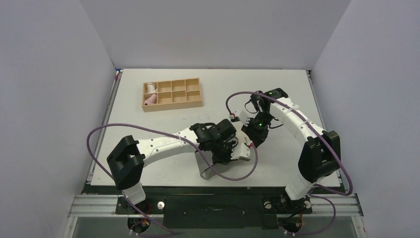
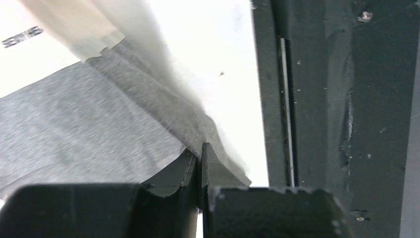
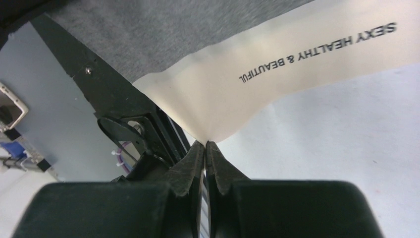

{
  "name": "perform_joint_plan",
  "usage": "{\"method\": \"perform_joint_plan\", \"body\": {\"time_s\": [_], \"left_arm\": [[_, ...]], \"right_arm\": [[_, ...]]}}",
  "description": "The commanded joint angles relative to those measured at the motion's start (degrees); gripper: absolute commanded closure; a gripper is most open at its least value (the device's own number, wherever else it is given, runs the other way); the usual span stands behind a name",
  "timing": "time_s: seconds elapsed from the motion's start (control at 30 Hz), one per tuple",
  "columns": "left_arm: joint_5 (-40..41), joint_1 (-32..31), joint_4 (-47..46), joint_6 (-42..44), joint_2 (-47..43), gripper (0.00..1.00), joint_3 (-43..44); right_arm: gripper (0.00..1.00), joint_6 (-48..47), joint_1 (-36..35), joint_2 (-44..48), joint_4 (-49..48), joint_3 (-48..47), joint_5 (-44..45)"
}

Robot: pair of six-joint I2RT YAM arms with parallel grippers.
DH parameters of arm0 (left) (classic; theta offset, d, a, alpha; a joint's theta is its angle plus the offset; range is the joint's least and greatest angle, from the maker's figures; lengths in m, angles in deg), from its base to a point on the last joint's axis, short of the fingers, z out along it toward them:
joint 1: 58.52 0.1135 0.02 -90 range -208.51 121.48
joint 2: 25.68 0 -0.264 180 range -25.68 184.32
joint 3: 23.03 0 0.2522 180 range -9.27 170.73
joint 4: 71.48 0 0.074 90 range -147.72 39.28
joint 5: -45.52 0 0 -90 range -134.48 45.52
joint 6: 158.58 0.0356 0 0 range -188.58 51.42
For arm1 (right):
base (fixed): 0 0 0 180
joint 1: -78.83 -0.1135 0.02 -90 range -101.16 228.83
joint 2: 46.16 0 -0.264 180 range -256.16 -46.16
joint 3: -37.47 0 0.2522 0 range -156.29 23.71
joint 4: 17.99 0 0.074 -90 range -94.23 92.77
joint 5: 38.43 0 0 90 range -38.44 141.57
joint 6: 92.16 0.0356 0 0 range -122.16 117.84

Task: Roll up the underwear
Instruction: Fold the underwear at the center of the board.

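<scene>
White tabletop (image 1: 148,124) | your left gripper (image 2: 200,161) clamps dark grey soft fabric underwear (image 2: 74,124), right gripper (image 3: 204,148) clamps its pale beige band (image 3: 277,74) | unrolled; whole roll remains

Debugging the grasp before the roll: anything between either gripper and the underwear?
Nothing visible. The left gripper is shut directly on the grey fabric of the underwear, and the right gripper is shut directly on its beige waistband. No other object sits at either pinch.
</scene>
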Motion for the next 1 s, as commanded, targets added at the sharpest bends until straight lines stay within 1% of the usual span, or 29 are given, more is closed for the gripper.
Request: {"method": "perform_joint_plan", "body": {"time_s": [0.0, 0.1, 0.2, 0.27, 0.37, 0.47, 0.73, 0.97], "left_arm": [[-3.5, 4.7, 4.5, 3.4, -0.4, 1.00, 6.7], [-5.1, 8.0, 8.5, 5.2, 1.8, 1.00, 11.3], [-5.4, 10.7, 11.1, 7.6, 4.0, 1.00, 14.1], [-5.1, 12.1, 12.1, 8.9, 5.3, 1.00, 16.0], [-4.8, 14.4, 13.2, 10.8, 7.3, 1.00, 19.0], [-4.5, 17.2, 14.0, 11.9, 10.9, 1.00, 21.5], [-1.5, 21.2, 12.8, 14.2, 19.6, 1.00, 27.7], [1.3, 22.3, 8.5, 15.1, 24.0, 1.00, 29.1]], "right_arm": [[1.00, 2.4, 0.6, -1.1, 1.5, -5.9, 1.1], [1.00, 3.8, 0.9, -3.3, 2.0, -10.4, 1.1], [1.00, 5.9, 1.1, -5.8, 2.8, -14.7, 1.6], [1.00, 7.2, 1.4, -9.1, 3.4, -19.5, 2.3], [1.00, 9.3, 1.8, -12.9, 3.9, -24.2, 3.9], [1.00, 10.4, 2.3, -18.6, 4.0, -29.9, 4.9], [1.00, 12.0, 3.3, -31.2, 3.4, -38.5, 7.7], [1.00, 13.2, 3.4, -36.4, 1.5, -41.8, 9.6]]}}
